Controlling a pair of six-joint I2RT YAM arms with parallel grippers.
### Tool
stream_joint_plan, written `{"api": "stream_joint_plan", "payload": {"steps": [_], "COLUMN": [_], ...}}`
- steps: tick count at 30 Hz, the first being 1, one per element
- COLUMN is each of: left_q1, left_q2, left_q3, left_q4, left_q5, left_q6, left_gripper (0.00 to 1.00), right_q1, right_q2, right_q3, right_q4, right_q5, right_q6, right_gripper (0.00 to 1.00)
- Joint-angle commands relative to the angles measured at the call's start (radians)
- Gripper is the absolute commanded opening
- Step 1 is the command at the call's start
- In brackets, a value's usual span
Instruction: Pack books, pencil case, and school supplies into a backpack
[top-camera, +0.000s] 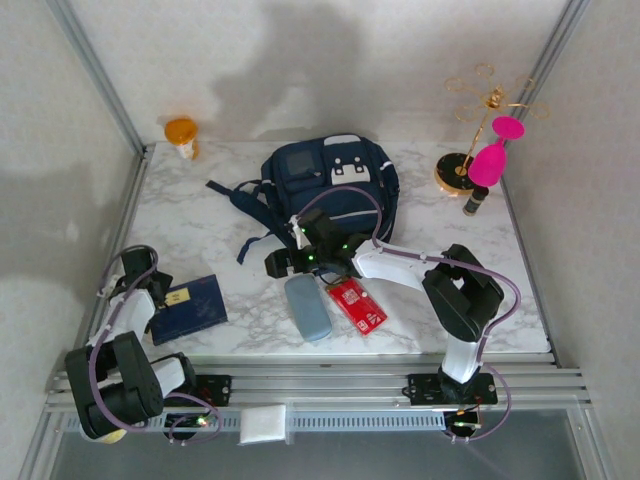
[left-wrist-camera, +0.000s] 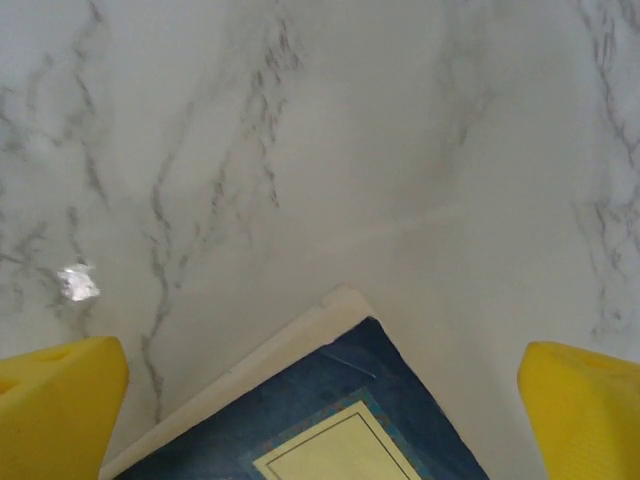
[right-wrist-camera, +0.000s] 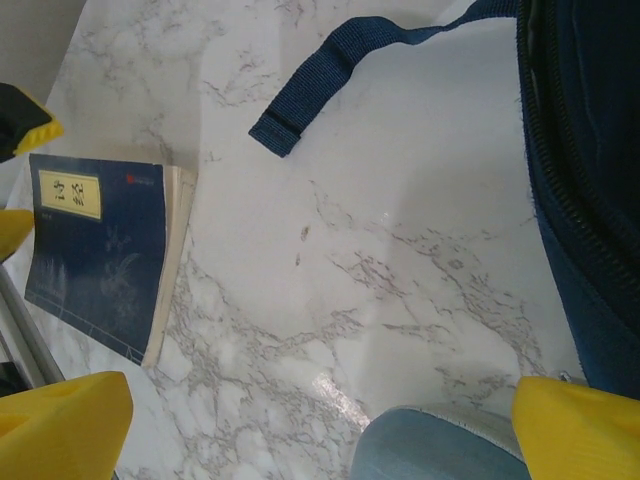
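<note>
White, grey-veined marble forms the table (top-camera: 200, 210), where a navy fabric backpack (top-camera: 330, 185) with white patches is laid mid-rear, its contents hidden. A thin blue book (right-wrist-camera: 95, 255), its yellow label (right-wrist-camera: 68, 194) printed with two dark characters, is seen near-left at the left gripper (left-wrist-camera: 320, 400), whose yellow foam pads (left-wrist-camera: 60, 410) are spread wide. A soft grey-blue oblong pencil case (top-camera: 307, 307) and a flat red white-marked packet (top-camera: 357, 305) are laid just beside each other by the right gripper (right-wrist-camera: 320, 430), likewise spread, nothing clamped.

Navy backpack (top-camera: 290, 195); red packet (top-camera: 357, 304)
</note>
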Motion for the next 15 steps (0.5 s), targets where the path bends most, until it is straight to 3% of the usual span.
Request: {"api": "stream_joint_plan", "payload": {"steps": [1, 8, 15], "left_q1": [-0.006, -0.161, -0.408], "left_q2": [0.022, 0.084, 0.287], "left_q3": [-0.028, -0.001, 0.22], "left_q4": [0.1, 0.268, 0.358], "left_q5": [0.125, 0.238, 0.263], "left_q6": [0.039, 0.012, 0.019], "left_gripper": [0.99, 0.99, 0.99], "right_q1": [-0.001, -0.031, -0.049], "right_q2": [0.01, -0.009, -0.034], "right_q3": [0.034, 0.023, 0.011], "right_q4": [-0.017, -0.05, -0.06], "right_q5": [0.041, 0.063, 0.081], "right_q6": [-0.013, 0.001, 0.018], "right_gripper": [0.99, 0.99, 0.99]}}
